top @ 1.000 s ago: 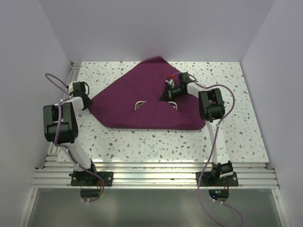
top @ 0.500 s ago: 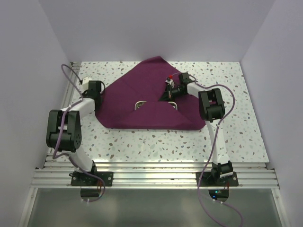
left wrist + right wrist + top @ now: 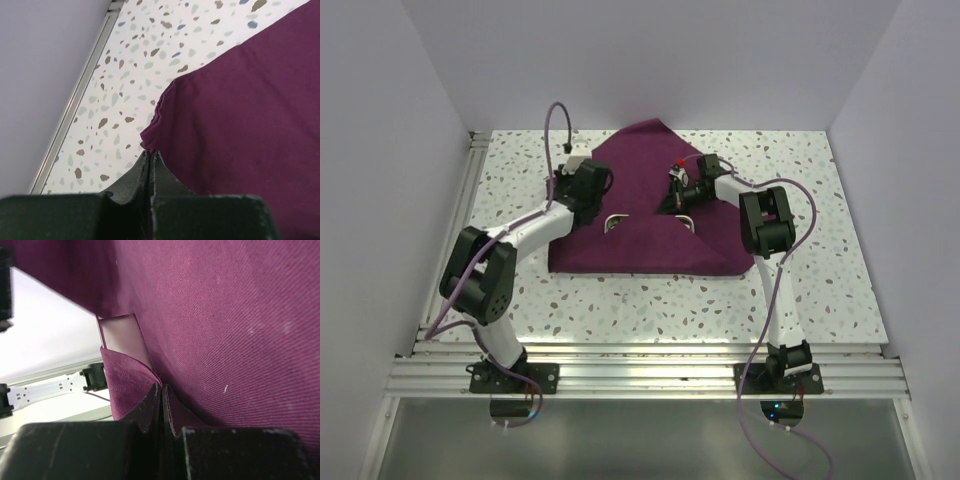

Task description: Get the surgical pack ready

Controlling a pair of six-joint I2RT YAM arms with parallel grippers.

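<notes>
The surgical pack is a deep purple cloth (image 3: pixel 640 245) spread over the table, with two shiny corners of the steel tray (image 3: pixel 613 222) poking out at its middle. My left gripper (image 3: pixel 592 190) is shut on the cloth's left corner and holds it over the pack's left part. In the left wrist view the bunched corner (image 3: pixel 156 131) sits pinched at my left gripper (image 3: pixel 150 152). My right gripper (image 3: pixel 677 200) is shut on a cloth flap near the middle of the tray's back edge. The right wrist view shows that fold (image 3: pixel 127 385) clamped in my right gripper (image 3: pixel 161 388), beside the tray's wall (image 3: pixel 120 332).
The speckled table (image 3: pixel 620 300) has aluminium rails along its left edge (image 3: pixel 470 190) and front edge (image 3: pixel 650 365). White walls close in the back and both sides. The right arm's elbow (image 3: pixel 767 222) stands over the cloth's right corner.
My left arm has swung right and back from the table's left edge, drawing the cloth's left corner inward with it. The right arm has not moved.
</notes>
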